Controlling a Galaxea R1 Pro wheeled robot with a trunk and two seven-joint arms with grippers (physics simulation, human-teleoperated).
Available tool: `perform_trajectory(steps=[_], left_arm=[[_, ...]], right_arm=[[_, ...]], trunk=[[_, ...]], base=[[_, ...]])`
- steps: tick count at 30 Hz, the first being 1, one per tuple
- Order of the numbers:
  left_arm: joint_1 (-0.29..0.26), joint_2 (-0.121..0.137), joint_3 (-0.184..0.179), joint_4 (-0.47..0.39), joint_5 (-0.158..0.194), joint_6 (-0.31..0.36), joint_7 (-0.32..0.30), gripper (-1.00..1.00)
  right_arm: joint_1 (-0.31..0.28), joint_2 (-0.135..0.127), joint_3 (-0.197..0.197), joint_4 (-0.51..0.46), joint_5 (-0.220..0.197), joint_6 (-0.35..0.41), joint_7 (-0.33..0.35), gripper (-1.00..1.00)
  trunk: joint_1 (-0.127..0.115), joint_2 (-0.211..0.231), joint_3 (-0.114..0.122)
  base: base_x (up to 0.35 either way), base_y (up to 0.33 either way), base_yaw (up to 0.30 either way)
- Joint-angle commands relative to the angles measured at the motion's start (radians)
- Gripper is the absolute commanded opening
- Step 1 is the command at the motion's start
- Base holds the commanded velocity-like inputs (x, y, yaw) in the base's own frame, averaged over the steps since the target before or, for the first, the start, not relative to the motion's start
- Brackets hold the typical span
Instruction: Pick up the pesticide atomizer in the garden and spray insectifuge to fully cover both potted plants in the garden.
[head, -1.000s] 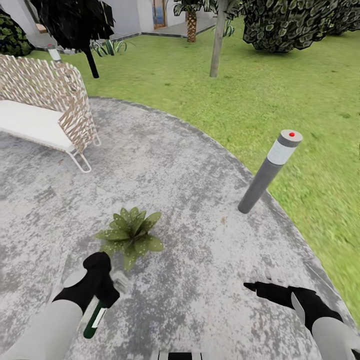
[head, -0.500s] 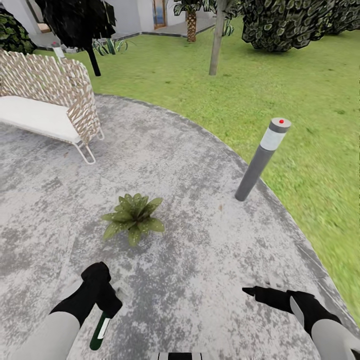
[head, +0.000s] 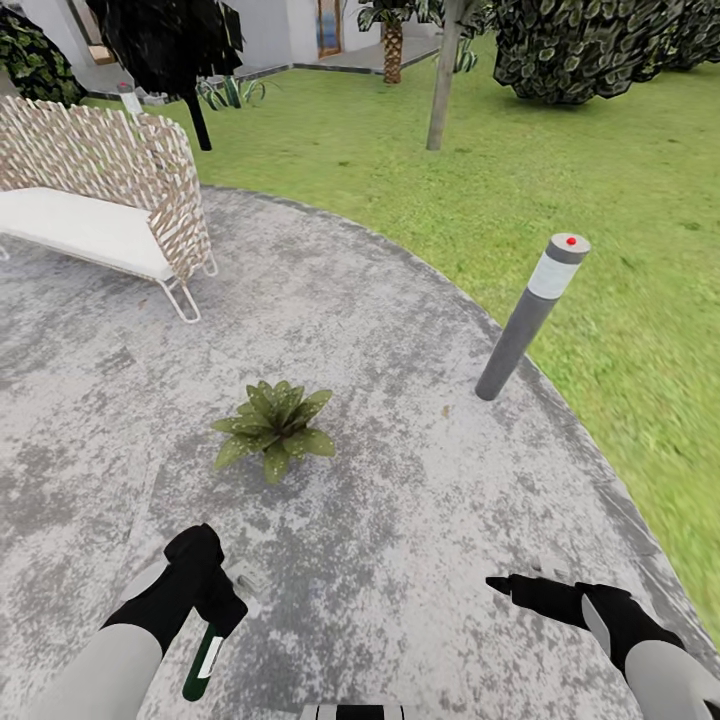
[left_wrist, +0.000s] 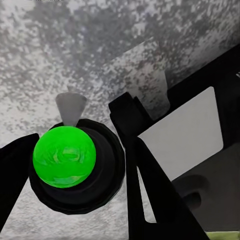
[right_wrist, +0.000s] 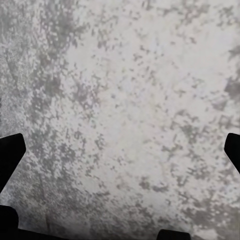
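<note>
Here left gripper (head: 205, 590) holds pesticide atomizer (head: 203, 662) (white label, writing unreadable).

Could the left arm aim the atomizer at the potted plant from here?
Probably yes: the left gripper holds the atomizer, and only bare patio lies between it and the potted plant ahead.

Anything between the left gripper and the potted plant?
In the head view, just bare paving separates the left gripper, holding the pesticide atomizer, from the potted plant.
</note>
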Motion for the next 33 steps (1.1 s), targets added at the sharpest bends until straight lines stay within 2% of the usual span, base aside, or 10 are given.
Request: perform_trajectory(steps=[1,8,18,23,27,30,33], left_arm=[[0.0,0.0,-0.002,-0.001,-0.008,0.006,-0.01,-1.0],[0.0,-0.001,-0.002,-0.001,-0.008,0.006,-0.01,-1.0],[-0.001,-0.001,-0.002,-0.007,-0.005,0.007,-0.01,-1.0],[-0.001,-0.014,0.0,-0.01,0.075,0.006,-0.01,-1.0],[-0.001,-0.015,0.002,-0.014,0.087,0.006,-0.01,-1.0],[-0.001,-0.015,0.003,-0.049,0.088,0.007,-0.011,-1.0],[-0.001,-0.015,0.019,-0.063,0.088,0.007,-0.011,-1.0]], right_arm=[[-0.001,0.001,-0.008,-0.002,0.007,0.007,0.006,1.0],[-0.001,0.0,-0.008,-0.002,0.007,0.007,0.007,1.0],[-0.001,0.0,-0.008,-0.002,0.007,0.006,0.007,1.0],[-0.001,-0.001,-0.008,-0.002,0.007,0.007,0.006,1.0],[-0.001,-0.001,-0.008,-0.002,0.007,0.007,0.006,1.0],[-0.001,-0.001,-0.008,-0.002,0.007,0.007,0.006,1.0],[-0.001,-0.001,-0.008,-0.002,0.007,0.007,0.006,1.0]], trunk=[[0.0,0.0,-0.001],[0.0,0.0,-0.001],[0.0,0.0,0.005],[0.0,0.0,0.012],[0.0,0.0,0.018],[0.0,0.0,0.022],[0.011,-0.021,0.017]], base=[[0.0,0.0,0.017],[0.0,0.0,0.023],[0.0,0.0,0.193],[0.0,0.0,0.089],[0.0,0.0,0.082],[0.0,0.0,0.081],[0.0,0.0,0.081]])
